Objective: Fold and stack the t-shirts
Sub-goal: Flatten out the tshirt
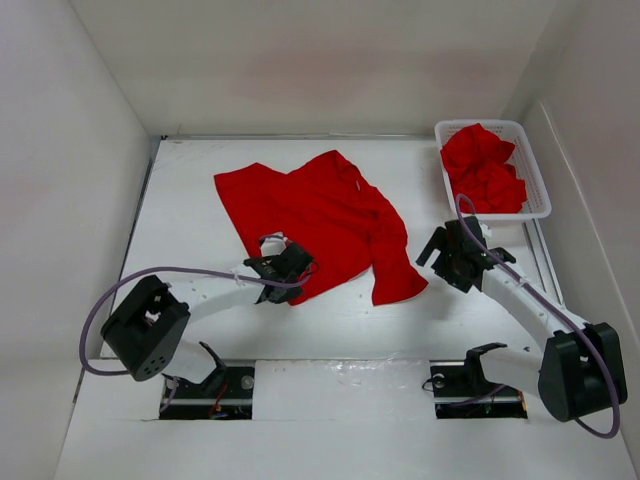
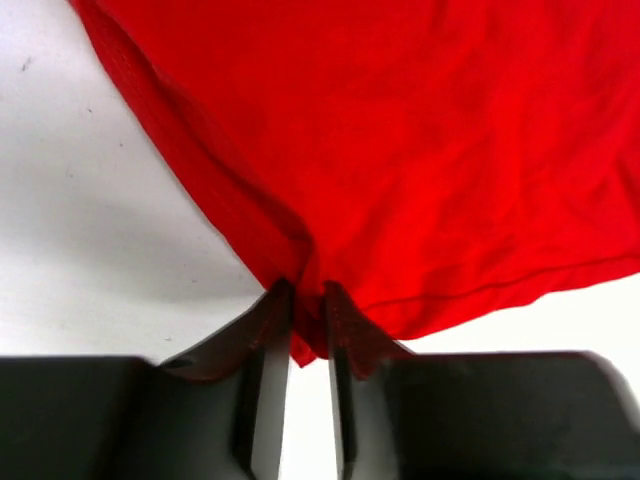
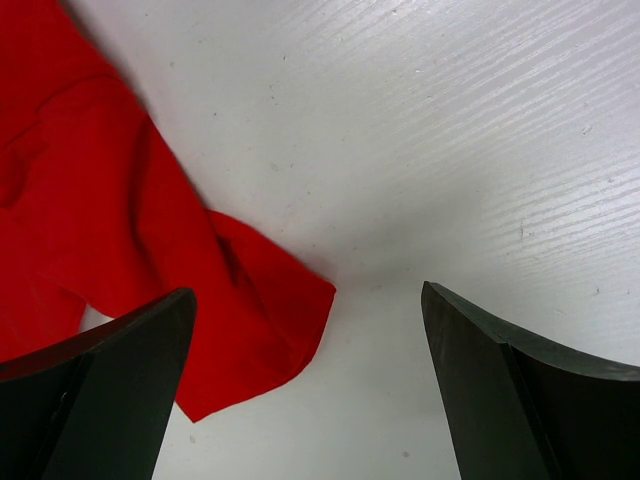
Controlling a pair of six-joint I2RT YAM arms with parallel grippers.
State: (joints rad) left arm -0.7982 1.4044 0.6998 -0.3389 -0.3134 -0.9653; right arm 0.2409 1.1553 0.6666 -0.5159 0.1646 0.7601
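One red t-shirt (image 1: 320, 215) lies spread and rumpled on the white table, and its near corner reaches my left gripper (image 1: 298, 268). In the left wrist view the shirt's hem corner (image 2: 300, 335) sits pinched between the narrow jaws of my left gripper (image 2: 308, 300). More red t-shirts (image 1: 483, 170) lie crumpled in the white basket (image 1: 537, 170) at the back right. My right gripper (image 1: 440, 255) hovers just right of the spread shirt's sleeve. Seen from the right wrist, that gripper (image 3: 306, 292) stands wide open over the table, with the sleeve end (image 3: 150, 260) by its left finger.
White walls close in the table on the left, back and right. The basket stands against the right wall. A purple cable (image 1: 190, 272) loops along the left arm and another along the right arm (image 1: 520, 285).
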